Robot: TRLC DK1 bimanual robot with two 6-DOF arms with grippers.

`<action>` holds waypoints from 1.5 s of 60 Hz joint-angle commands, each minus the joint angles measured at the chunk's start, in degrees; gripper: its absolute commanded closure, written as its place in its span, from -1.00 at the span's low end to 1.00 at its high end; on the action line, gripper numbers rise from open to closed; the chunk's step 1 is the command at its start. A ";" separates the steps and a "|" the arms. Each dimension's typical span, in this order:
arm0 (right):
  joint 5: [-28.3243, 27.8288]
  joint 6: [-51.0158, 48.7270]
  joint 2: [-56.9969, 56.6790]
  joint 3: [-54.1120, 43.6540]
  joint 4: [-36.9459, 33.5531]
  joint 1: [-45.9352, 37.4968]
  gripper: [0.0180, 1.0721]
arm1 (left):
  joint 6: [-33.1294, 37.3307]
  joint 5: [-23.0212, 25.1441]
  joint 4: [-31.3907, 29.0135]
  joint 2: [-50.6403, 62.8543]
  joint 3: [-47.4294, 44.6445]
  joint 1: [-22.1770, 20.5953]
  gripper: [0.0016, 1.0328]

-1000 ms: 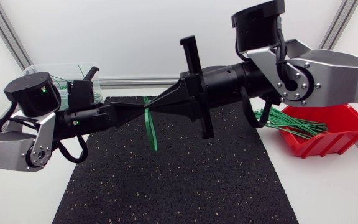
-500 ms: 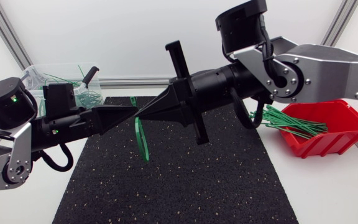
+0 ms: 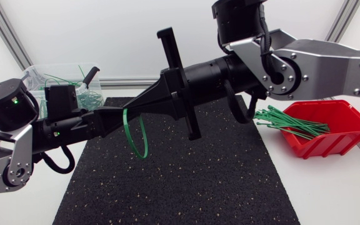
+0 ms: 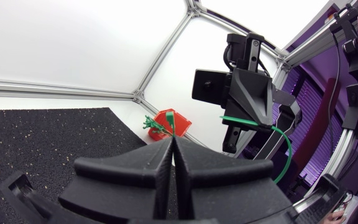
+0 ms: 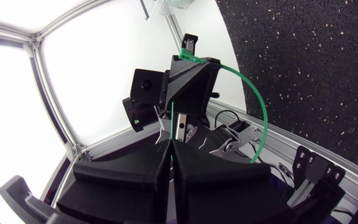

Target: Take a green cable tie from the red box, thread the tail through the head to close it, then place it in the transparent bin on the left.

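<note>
A green cable tie (image 3: 127, 130) hangs as a loop above the black mat, between my two gripper tips. My left gripper (image 3: 119, 114) is shut on its upper end from the left. My right gripper (image 3: 130, 109), reaching far across from the right, is shut on a strand of it. In the right wrist view the strand runs from my own gripper (image 5: 169, 144) to the tie's head at the left gripper (image 5: 190, 62), and the tie (image 5: 263, 109) arcs beside them. The red box (image 3: 336, 140) holds several green ties (image 3: 289, 122). The transparent bin (image 3: 42, 72) stands at the back left.
A black speckled mat (image 3: 180, 181) covers the table's middle. The transparent bin holds several green ties. Some ties stick out over the red box's left rim. White table shows on both sides of the mat.
Both grippers, tip to tip with the tie, have shifted to the left. The right arm has stretched further across and the left arm has drawn back. The loop hangs more open now.
</note>
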 commanded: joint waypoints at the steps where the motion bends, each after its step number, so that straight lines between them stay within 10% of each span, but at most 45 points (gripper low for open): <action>1: 0.12 3.26 1.81 0.32 1.05 0.43 0.89 | -0.37 -0.22 1.12 -1.17 -1.58 -0.25 0.94; 35: -0.06 3.44 1.72 -0.91 1.93 -0.36 0.89 | -1.25 -0.22 1.20 -2.67 -2.02 -0.16 0.94; 57: 9.79 4.05 -2.33 -5.31 10.89 -0.27 0.89 | -1.16 -0.22 1.20 -3.19 -2.19 -0.25 0.94; 90: 1.61 8.54 0.49 -5.66 10.80 -0.63 0.89 | -0.46 1.19 2.87 -1.87 -0.79 -0.16 0.94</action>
